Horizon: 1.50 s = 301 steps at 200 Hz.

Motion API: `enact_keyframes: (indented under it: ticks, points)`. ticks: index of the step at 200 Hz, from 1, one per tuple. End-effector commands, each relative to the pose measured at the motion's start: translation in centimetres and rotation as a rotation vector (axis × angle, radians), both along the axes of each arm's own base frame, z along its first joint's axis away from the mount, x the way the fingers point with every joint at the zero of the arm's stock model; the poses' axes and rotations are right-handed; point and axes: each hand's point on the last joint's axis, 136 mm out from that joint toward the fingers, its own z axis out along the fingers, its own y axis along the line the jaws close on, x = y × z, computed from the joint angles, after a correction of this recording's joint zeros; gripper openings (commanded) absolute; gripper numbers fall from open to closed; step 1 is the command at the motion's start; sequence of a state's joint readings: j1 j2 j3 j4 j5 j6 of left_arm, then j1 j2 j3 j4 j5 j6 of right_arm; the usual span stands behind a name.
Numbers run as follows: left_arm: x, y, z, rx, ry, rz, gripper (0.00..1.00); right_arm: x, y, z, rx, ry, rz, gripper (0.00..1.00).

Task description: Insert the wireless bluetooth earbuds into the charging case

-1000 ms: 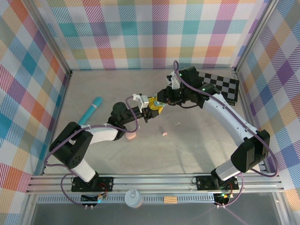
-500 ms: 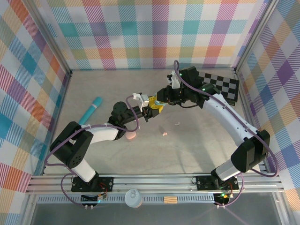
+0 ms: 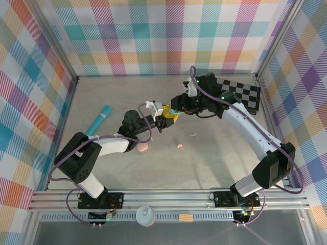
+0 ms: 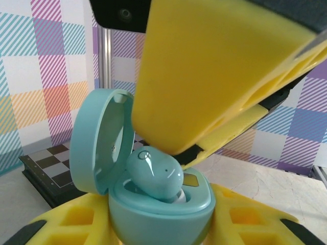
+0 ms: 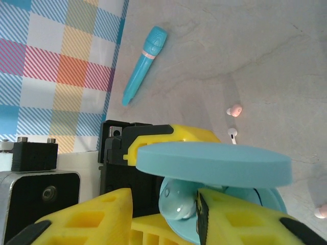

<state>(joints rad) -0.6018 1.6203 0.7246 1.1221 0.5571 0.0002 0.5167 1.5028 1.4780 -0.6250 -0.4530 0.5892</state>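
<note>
I am counting one tiny light-blue plastic earbud (image 4: 153, 173), two pink earbuds (image 3: 180, 146), two whitish-grey earbuds (image 3: 193, 135), one open teal pebble-shaped case (image 4: 163, 212), one pink pebble-shaped case (image 3: 143, 147), and, at nine o'clock, one long teal tube (image 3: 100, 121).

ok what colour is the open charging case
The charging case is light teal, like the earbud resting in it; clearest in the left wrist view.

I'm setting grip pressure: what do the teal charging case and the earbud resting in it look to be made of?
The charging case: likely hard moulded plastic with a smooth satin teal finish, going by its soft, even shading. The earbud: seemingly glossier plastic in the same teal, with sharp white highlights on its rounded shell.
</note>
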Motion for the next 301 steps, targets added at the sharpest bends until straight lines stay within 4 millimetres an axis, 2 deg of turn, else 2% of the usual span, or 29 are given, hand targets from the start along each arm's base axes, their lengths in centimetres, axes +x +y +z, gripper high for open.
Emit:
enact_keyframes:
  ticks: [1, 46, 67, 93, 113, 139, 155, 193, 239, 275, 301]
  points:
    - [-0.6, 0.2, 4.2, -0.074, -0.121, 0.003, 0.29, -0.5, -1.5, 0.2, -0.033, -0.017, -0.031, 0.42]
    - [-1.0, 0.2, 4.4, -0.071, -0.140, -0.009, 0.29, -1.8, -2.2, 2.7, -0.012, -0.115, -0.004, 0.53]
    - [-1.5, 0.3, 4.3, -0.062, -0.157, -0.020, 0.29, -1.2, -2.9, 3.9, -0.021, -0.165, -0.042, 0.59]
    - [-2.4, 0.3, 4.6, -0.069, -0.180, -0.052, 0.29, 0.7, -3.6, 3.2, -0.072, -0.119, -0.107, 0.67]
    - [-2.7, 0.6, 4.8, -0.073, -0.185, -0.048, 0.29, 2.2, -3.7, 1.8, -0.110, -0.058, -0.135, 0.68]
    - [-2.7, 0.5, 4.5, -0.056, -0.176, -0.053, 0.31, 3.2, -3.3, 1.1, -0.115, -0.027, -0.141, 0.69]
    - [-2.5, 0.5, 4.3, -0.053, -0.170, -0.045, 0.30, 3.0, -3.2, 0.8, -0.106, -0.014, -0.134, 0.69]
    - [-2.1, 0.8, 4.7, -0.057, -0.167, -0.016, 0.29, 0.9, -3.4, -0.1, -0.068, 0.020, -0.123, 0.68]
    - [-2.5, 0.8, 6.0, -0.108, -0.171, -0.034, 0.29, -1.1, -1.9, 2.4, 0.198, 0.039, -0.038, 0.69]
    - [-1.9, 1.0, 6.4, -0.121, -0.166, -0.003, 0.29, -1.8, -0.3, 2.7, 0.361, 0.140, 0.020, 0.67]
    - [-1.9, 0.8, 6.8, -0.131, -0.166, -0.013, 0.29, -1.9, 0.1, 2.2, 0.405, 0.178, 0.034, 0.65]
